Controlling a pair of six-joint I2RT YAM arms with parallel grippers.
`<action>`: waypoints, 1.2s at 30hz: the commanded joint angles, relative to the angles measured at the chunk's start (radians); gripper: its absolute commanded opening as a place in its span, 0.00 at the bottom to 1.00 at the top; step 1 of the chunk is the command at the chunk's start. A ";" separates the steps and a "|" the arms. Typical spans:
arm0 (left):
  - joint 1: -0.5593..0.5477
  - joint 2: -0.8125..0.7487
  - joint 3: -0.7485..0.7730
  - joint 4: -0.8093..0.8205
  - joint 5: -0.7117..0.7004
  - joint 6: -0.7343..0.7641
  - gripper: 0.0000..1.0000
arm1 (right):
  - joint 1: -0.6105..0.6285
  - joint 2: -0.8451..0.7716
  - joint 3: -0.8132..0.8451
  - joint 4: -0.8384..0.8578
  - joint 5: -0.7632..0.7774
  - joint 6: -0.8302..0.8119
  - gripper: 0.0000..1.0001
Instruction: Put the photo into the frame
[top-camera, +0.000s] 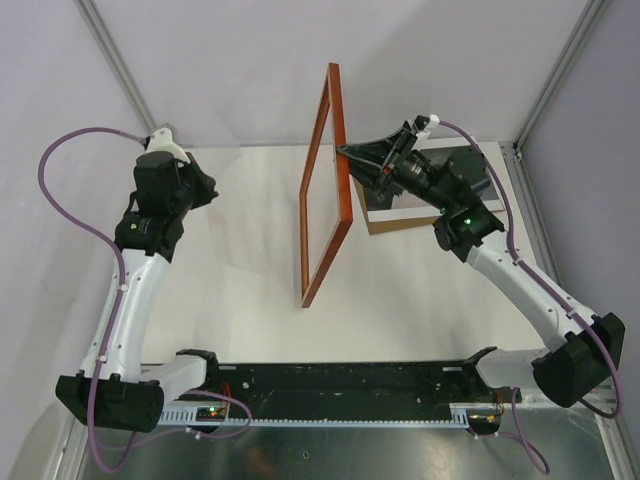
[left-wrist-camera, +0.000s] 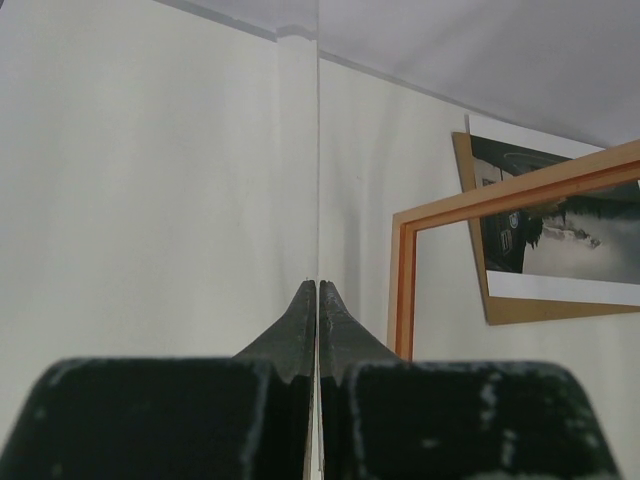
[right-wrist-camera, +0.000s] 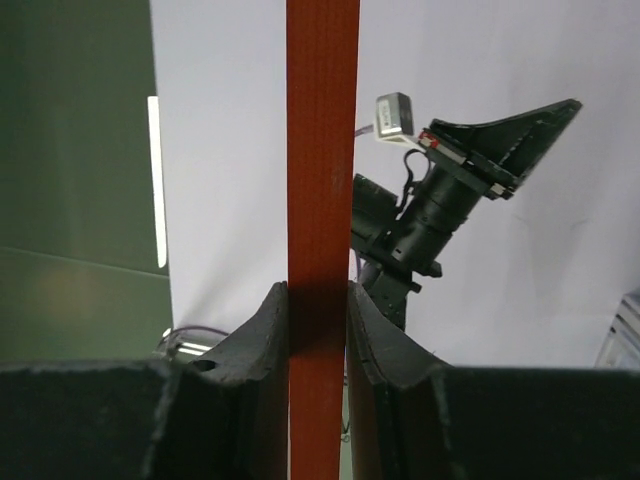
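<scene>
Photo lies flat on a plain brown backing board, on the far side of the frame from the left arm. In the overhead view the right arm reaches over it and hides much of the print. Neither gripper touches it.

Beside the photo, the frame is held upright in the air above the white table, tilted like a diamond, with its red-orange face showing. The right gripper has it by the upper rail nearest the photo. The right wrist view shows both fingers pressed flat against the sides of that rail.

On the other side of the frame and well apart from it, the left gripper hangs above the table and points toward the frame. Its fingers are drawn together to a hairline gap. A thin pale line runs up from that gap, and whether anything is pinched there cannot be told.
</scene>
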 joint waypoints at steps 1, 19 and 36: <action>0.007 -0.008 0.012 0.036 0.018 0.024 0.00 | -0.017 -0.047 -0.059 0.250 -0.048 0.096 0.00; 0.007 0.002 0.002 0.036 0.040 0.025 0.00 | -0.116 -0.173 -0.369 0.261 -0.091 0.078 0.27; 0.007 0.021 0.004 0.038 0.079 0.026 0.00 | -0.254 -0.329 -0.389 -0.462 -0.141 -0.426 0.70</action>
